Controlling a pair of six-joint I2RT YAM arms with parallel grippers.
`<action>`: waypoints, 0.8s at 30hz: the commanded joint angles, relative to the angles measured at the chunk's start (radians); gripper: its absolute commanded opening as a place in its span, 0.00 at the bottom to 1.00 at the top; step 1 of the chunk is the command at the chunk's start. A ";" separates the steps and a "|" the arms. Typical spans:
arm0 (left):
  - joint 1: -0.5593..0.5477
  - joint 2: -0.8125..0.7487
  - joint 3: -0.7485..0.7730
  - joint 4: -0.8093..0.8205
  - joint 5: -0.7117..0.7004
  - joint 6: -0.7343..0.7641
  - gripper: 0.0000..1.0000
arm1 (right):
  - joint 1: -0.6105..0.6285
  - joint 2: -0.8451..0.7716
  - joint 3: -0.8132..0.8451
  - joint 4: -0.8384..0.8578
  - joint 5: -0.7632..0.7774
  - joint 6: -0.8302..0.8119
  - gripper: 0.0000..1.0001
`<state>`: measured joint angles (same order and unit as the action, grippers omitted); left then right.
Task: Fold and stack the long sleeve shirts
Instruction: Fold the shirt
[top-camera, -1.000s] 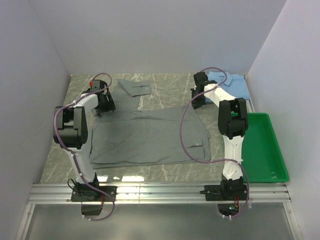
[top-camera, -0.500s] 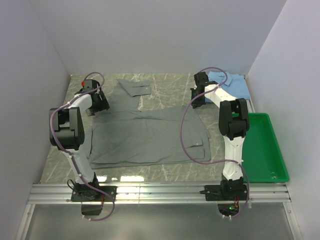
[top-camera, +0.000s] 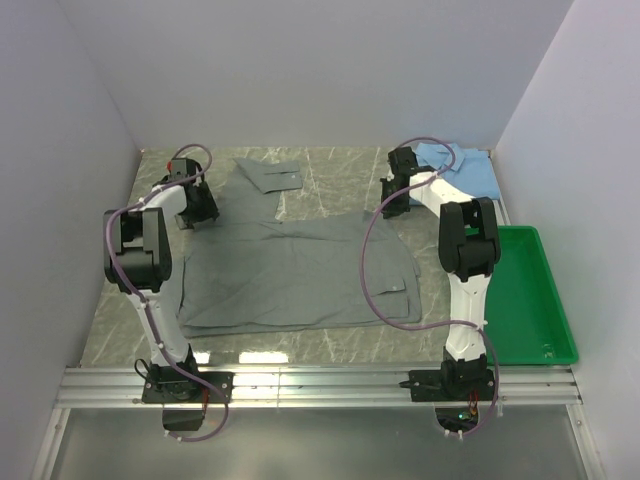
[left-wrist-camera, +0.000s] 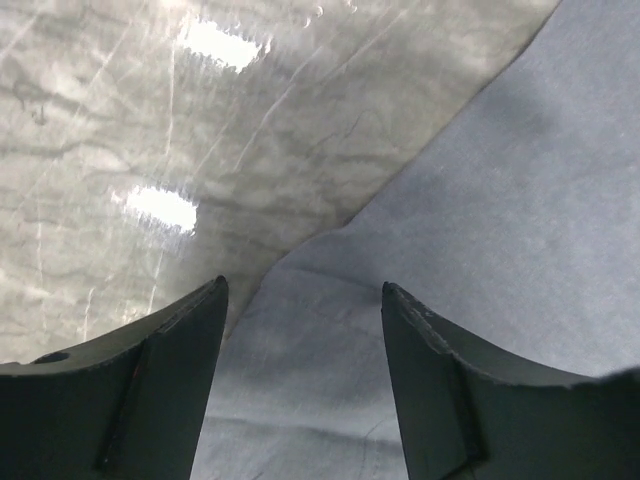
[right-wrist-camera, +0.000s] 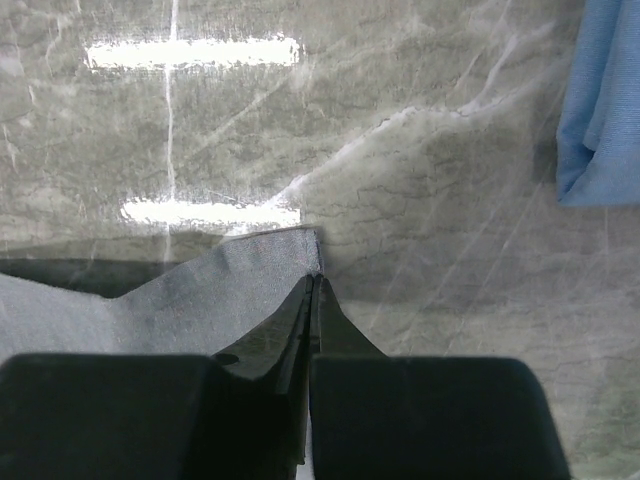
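Observation:
The grey shirt (top-camera: 290, 265) lies spread flat across the middle of the table, with a sleeve part (top-camera: 268, 176) reaching to the back. My left gripper (top-camera: 196, 212) is open at the shirt's far left corner, its jaws astride the grey cloth (left-wrist-camera: 430, 250) in the left wrist view. My right gripper (top-camera: 392, 208) is shut on the shirt's far right corner (right-wrist-camera: 270, 270), pinching the cloth edge between its fingertips (right-wrist-camera: 316, 285). The light blue shirt (top-camera: 462, 168) lies folded at the back right and shows in the right wrist view (right-wrist-camera: 598, 100).
A green plastic tray (top-camera: 528, 295) lies at the right edge of the table. White walls close in the left, back and right. A metal rail (top-camera: 320, 385) runs along the near edge.
My left gripper has shifted from further right to the shirt's far left corner. The right gripper has stayed at the far right corner.

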<state>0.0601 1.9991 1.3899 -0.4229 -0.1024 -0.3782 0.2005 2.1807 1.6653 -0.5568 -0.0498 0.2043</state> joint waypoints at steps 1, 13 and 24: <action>0.003 0.029 0.034 0.007 0.004 0.021 0.68 | 0.008 -0.068 -0.015 0.037 -0.002 0.003 0.00; -0.014 0.089 0.008 -0.022 -0.017 0.005 0.16 | 0.010 -0.096 -0.044 0.052 0.007 -0.005 0.00; -0.013 -0.014 0.014 0.024 0.039 0.047 0.00 | 0.007 -0.127 -0.019 0.046 0.018 0.001 0.00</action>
<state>0.0540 2.0277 1.4136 -0.4026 -0.1318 -0.3443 0.2005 2.1407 1.6241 -0.5301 -0.0441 0.2035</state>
